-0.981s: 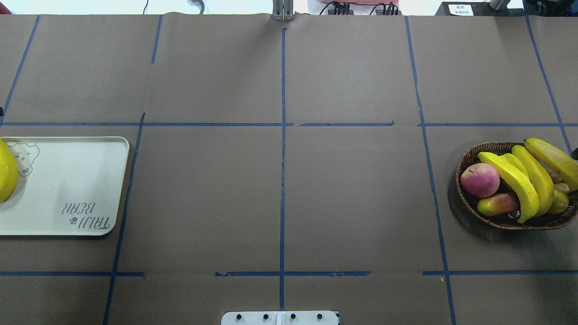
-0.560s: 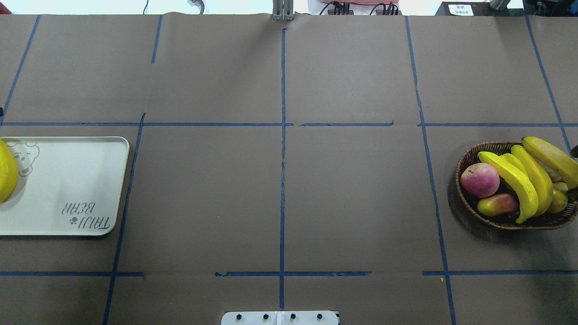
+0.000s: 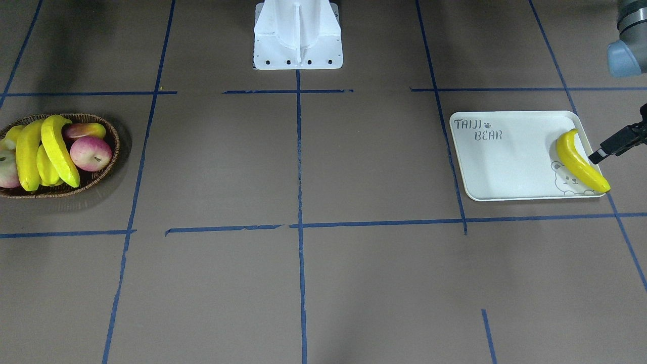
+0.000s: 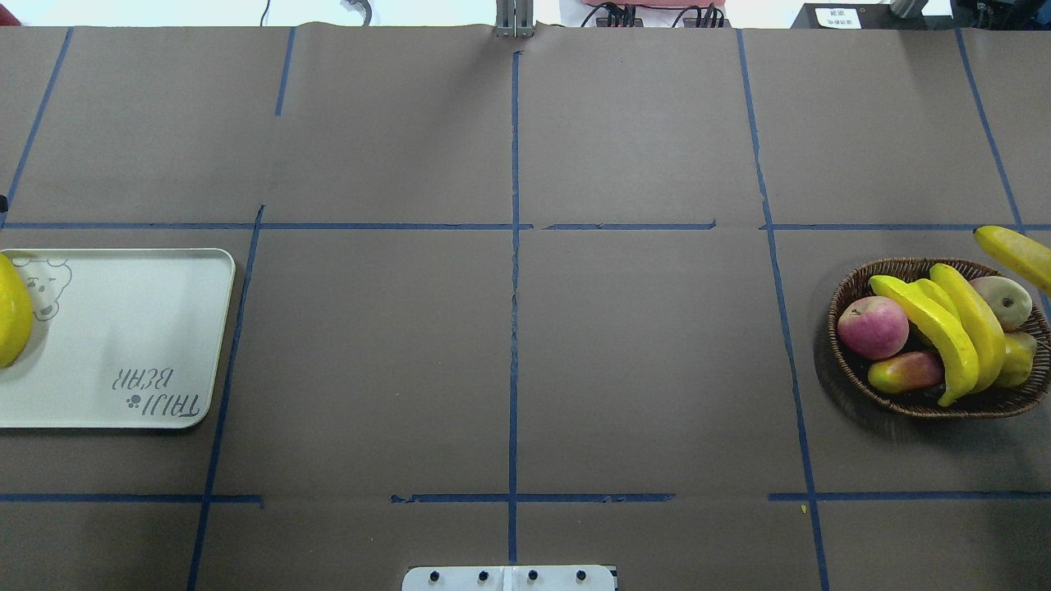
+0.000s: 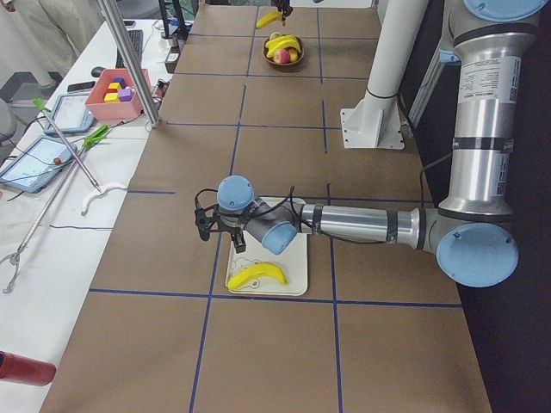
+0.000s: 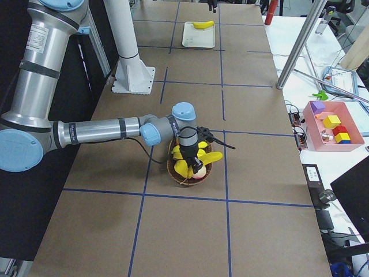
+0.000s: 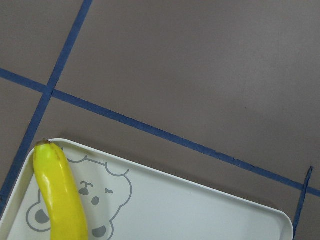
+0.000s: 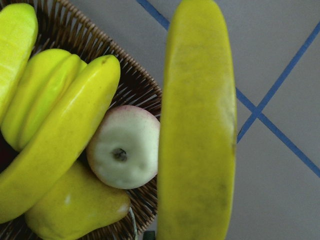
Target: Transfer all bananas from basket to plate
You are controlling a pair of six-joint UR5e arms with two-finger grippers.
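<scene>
Front view: basket (image 3: 108, 151) noted at the robot's right end of the table; two bananas (image 3: 58, 149) lain across it, a starfruit (image 3: 46, 169) between them, a red apple (image 3: 91, 153) beside; plate (image 3: 505, 162) set at the left end; plated banana (image 3: 579, 162) lain over the bear corner; one dark finger of the left gripper (image 3: 601, 153) seen just beside that banana; contact and jaw spread could not be told.

Overhead: raised banana (image 4: 1016, 253) caught at the frame's right edge, past the basket's far rim and cut off by the frame; a pale apple (image 4: 1003, 302) exposed in the basket near it; the plated banana seen only in part at the left edge.

Left side view: left gripper (image 5: 209, 225) held high off the plate's outer side; far off, the raised banana (image 5: 269, 18) hung above the basket under the right gripper (image 5: 282, 10); its grip could not be judged.

Right side view: right gripper (image 6: 190, 153) poised over the basket; fingers not resolved.

Left wrist: plated banana (image 7: 60, 195) lain across the bear drawing (image 7: 107, 195); no fingers in frame.

Right wrist: raised banana (image 8: 197, 125) filling mid-frame, close under the camera, clear of the basket rim (image 8: 130, 80); whether it was clamped could not be told.
</scene>
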